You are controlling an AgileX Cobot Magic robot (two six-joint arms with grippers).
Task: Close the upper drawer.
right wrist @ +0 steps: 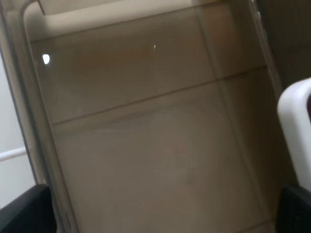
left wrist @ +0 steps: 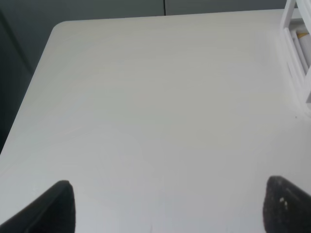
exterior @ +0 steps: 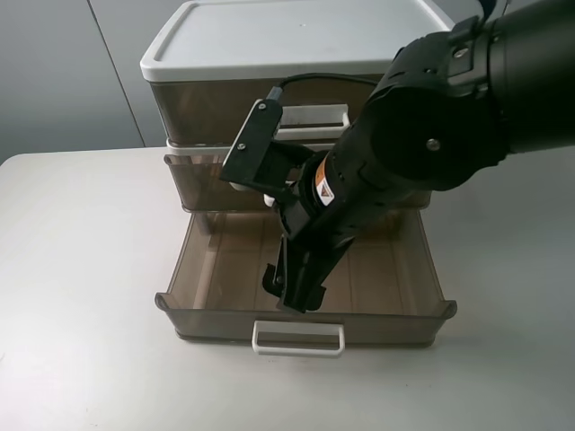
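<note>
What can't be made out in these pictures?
- High view: the right arm hides most of the upper drawer.
- High view: the left arm is out of frame.
- Left wrist view: the drawer unit is cut off at the edge.
- Right wrist view: blurred close-up of the bottom drawer.

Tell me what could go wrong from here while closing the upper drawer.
The right pincer hangs in the pulled-out lowest smoky-brown translucent plastic drawer; a sideways or backward move may snag its walls. The black arm hides much of the front of the shallow smoky-brown middle-tier drawer, so contact there cannot be checked.
</note>
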